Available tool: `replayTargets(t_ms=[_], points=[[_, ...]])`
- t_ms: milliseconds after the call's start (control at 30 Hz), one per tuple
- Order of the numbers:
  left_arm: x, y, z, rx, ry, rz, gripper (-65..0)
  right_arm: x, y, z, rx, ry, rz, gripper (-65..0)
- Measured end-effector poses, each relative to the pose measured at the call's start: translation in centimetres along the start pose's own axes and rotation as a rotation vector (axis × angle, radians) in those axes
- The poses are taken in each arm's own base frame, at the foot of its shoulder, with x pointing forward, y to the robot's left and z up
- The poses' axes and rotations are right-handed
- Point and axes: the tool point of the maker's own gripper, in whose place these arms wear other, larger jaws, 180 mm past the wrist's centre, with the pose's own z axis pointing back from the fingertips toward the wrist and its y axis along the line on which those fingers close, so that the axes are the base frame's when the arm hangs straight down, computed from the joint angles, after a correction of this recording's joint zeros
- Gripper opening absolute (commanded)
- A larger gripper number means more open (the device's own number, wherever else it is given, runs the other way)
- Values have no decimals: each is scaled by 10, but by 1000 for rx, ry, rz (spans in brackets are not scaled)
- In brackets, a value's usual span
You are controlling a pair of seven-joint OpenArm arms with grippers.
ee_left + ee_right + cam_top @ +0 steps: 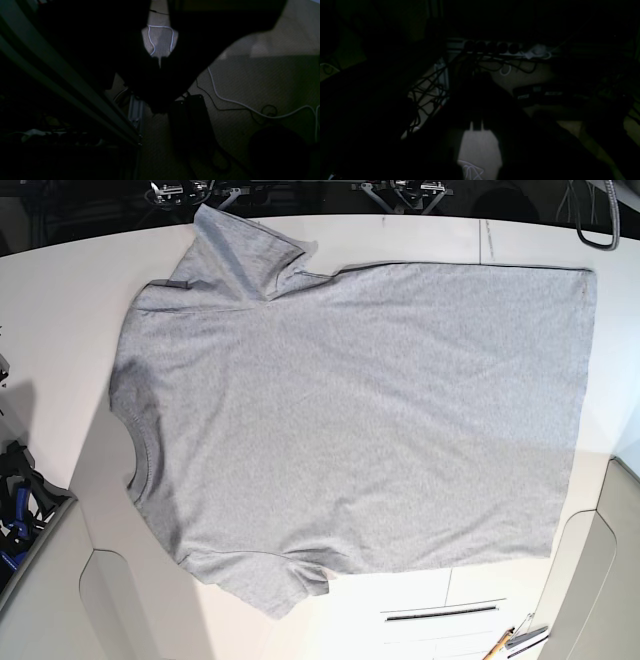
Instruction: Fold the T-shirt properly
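Observation:
The T-shirt (360, 420) lies spread flat on the white table (60, 300) in the base view, plain grey side up. Its neck points left, its hem runs along the right, and one sleeve sticks out at the top left, the other at the bottom. Both grippers show partly at the top edge of the base view. In the dark left wrist view my left gripper (160, 63) is a black silhouette with its fingers together, holding nothing. My right gripper (477, 125) is likewise a dark shape, shut and empty. Both wrist views look down at the floor, away from the shirt.
Under the left wrist lie a white cable (225, 98), a black power brick (192, 112) and an aluminium frame rail (62, 82). A power strip (495, 47) with tangled cords shows in the right wrist view. A pen-like tool (500, 643) sits at the table's bottom right.

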Motion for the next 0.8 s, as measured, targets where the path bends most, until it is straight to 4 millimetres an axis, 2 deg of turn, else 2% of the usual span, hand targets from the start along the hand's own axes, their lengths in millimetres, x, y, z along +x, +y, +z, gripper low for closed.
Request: replayTargets(t_ms=[367, 567, 667, 800], points=[[0, 0, 0, 0, 0, 0, -650, 0, -2, 0, 0, 1, 1, -650], [-3, 2, 1, 3, 3, -1, -650, -3, -14, 1, -18, 4, 5, -650], [-5, 13, 2, 15, -18, -6, -650, -9, -20, 3, -24, 1, 9, -650], [-23, 38, 9, 50, -20, -16, -650, -28, -27, 9, -28, 8, 16, -650]])
